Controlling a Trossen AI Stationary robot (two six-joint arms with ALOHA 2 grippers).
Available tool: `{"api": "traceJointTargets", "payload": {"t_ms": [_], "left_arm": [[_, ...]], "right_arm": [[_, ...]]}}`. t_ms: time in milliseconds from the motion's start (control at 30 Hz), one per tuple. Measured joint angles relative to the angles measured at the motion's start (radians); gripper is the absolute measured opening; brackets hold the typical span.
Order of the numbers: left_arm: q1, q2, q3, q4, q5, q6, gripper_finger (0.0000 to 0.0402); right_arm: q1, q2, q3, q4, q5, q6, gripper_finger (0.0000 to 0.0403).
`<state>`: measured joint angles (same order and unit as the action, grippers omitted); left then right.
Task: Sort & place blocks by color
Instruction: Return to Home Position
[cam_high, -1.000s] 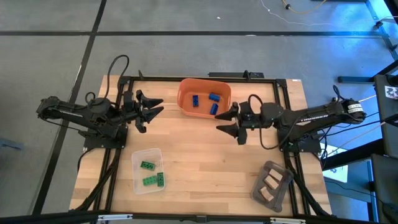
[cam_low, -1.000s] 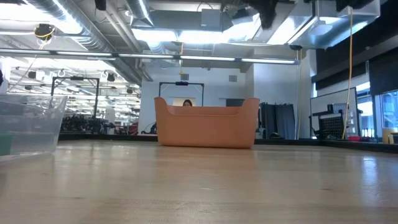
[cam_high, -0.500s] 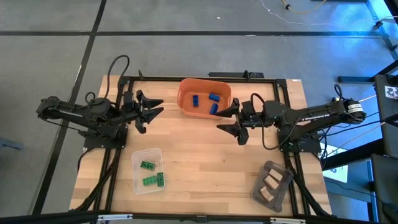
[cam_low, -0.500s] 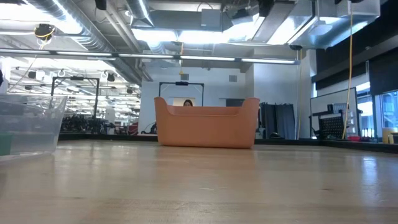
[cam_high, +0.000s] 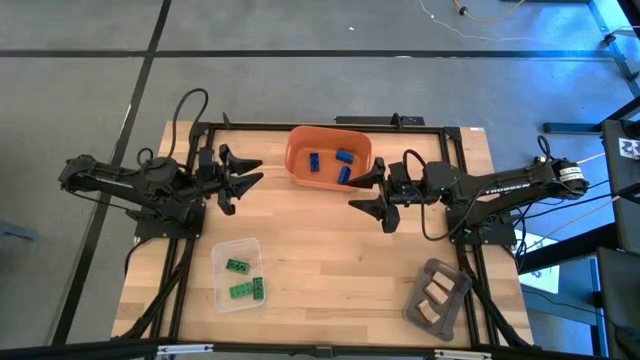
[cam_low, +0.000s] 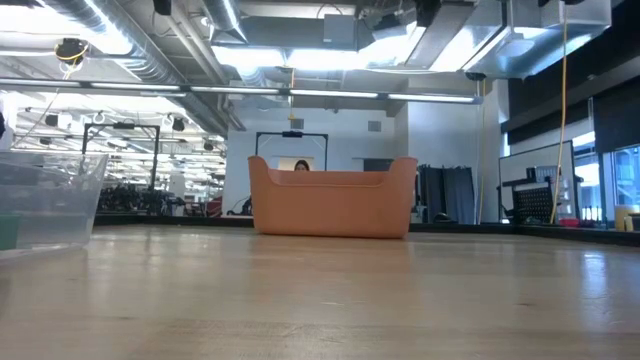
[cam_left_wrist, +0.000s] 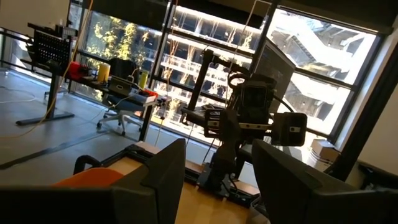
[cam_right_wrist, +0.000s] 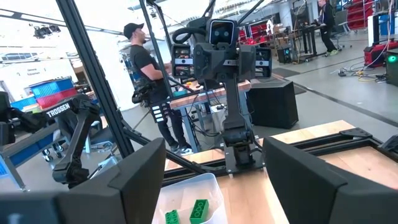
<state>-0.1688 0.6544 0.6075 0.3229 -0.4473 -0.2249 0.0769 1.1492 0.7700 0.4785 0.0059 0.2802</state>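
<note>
Seen from above, the left gripper (cam_high: 252, 171) is positioned at 10 o'clock on the table (cam_high: 330, 260) and the right gripper (cam_high: 355, 195) at 1 o'clock, just beside the orange bin (cam_high: 292, 150). Both have their fingers spread apart and hold nothing. The blue blocks (cam_high: 345, 157) lie in the orange bin at 12 o'clock, the green blocks (cam_high: 237, 266) in the clear tray (cam_high: 220, 250) at 7 o'clock, and the tan blocks (cam_high: 436, 291) in the grey tray (cam_high: 412, 303) at 4 o'clock.

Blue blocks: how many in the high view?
3 blue blocks, all inside the orange bin: one at its left, one upper right, one lower right. None looks hidden.
</note>
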Motion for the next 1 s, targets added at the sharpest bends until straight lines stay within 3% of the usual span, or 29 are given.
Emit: {"api": "traceJointTargets", "payload": {"t_ms": [267, 367, 533, 1000], "left_arm": [[0.000, -0.072, 0.000, -0.008, -0.009, 0.129, 0.0163], [0.000, -0.147, 0.000, -0.097, -0.019, 0.157, 0.0122], [0.000, -0.278, -0.006, -0.313, -0.032, 0.139, 0.0015], [0.000, -0.611, -0.344, -0.270, 0.000, 0.009, 0.0000]], "right_arm": [[0.000, 0.000, 0.001, 0.000, 0.000, 0.003, 0.0269], [0.000, 0.000, 0.001, 0.000, 0.000, 0.005, 0.0269], [0.000, 0.000, 0.001, 0.000, 0.000, 0.005, 0.0269], [0.000, 0.000, 0.001, 0.000, 0.000, 0.006, 0.0269]]}}
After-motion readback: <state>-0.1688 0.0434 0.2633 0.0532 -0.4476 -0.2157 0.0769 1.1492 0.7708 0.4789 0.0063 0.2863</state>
